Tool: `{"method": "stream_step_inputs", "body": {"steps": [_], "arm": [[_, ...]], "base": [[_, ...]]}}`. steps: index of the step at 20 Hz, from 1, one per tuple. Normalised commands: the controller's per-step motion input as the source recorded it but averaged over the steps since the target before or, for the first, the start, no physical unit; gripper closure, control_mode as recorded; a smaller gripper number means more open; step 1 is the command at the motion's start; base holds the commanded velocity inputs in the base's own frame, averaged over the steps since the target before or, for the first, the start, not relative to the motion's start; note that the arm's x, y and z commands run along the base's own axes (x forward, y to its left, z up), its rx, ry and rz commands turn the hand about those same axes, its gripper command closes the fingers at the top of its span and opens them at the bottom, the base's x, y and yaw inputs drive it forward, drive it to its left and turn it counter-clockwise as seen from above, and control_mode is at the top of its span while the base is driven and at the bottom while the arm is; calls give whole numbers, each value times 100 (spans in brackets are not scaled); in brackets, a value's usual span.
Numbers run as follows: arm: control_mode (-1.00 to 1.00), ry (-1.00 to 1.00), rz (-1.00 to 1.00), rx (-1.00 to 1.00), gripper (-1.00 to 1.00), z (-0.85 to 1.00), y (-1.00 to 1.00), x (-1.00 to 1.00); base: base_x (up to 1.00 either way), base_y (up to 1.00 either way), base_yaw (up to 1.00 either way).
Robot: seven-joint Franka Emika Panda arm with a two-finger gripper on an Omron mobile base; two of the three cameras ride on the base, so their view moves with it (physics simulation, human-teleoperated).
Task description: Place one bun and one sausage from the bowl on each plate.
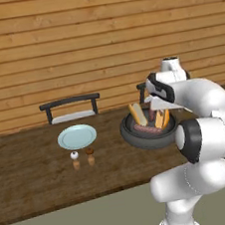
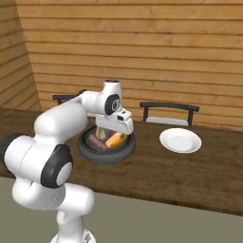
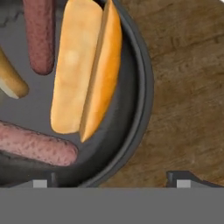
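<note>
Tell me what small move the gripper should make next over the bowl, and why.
Probably shift the open gripper over the split bun and lower it. Both plates, pale blue and white, are bare, and one fingertip sits outside the bowl rim.

My own white arm covers the right side of the wide black-grey bowl (image 1: 137, 134) in the left base view, and its far part in the right base view. In the hand view, the picture's edges cut the bowl, so I see just one stretch of its rim. The dark red sausage (image 3: 40, 35) at the top runs off the top edge; a second sausage (image 3: 37, 144) runs off the left edge. A tan bun (image 3: 11, 81) at the left is mostly cut off. My pincer (image 3: 109, 181) shows just its two tips. The two small shakers (image 1: 83, 157) can be told apart by their tops, one white and one brown.
</note>
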Motion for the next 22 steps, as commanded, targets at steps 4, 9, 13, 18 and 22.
{"method": "stream_step_inputs", "body": {"steps": [4,9,13,18,22], "arm": [[-100,-17,-14,-2,-100,-46,6,7],[-100,-19,-13,-7,-100,-34,13,17],[-100,-5,-12,-4,-100,-22,5,47],[-100,0,-11,-1,-100,-15,0,53],[-100,0,-9,0,-100,-19,0,19]], "base": [[0,0,0],[0,0,0],[0,0,0],[0,0,0],[0,0,0]]}}
